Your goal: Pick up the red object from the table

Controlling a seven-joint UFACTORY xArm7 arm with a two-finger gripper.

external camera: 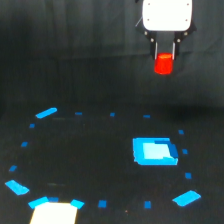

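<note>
The red object [163,64] is a small bright red-orange stubby block. It hangs between the two dark fingers of my gripper [164,56], well above the table [90,150], at the upper right of the exterior view. The gripper is shut on it, under the white arm head [167,15]. The table is a wide black surface with small blue tape marks in a ring.
A pale square patch framed with bright blue tape lies flat on the table, below the gripper toward the exterior view's right. Blue tape strips [46,113] and squares ring the surface. A white patch [54,212] sits at the lower left edge.
</note>
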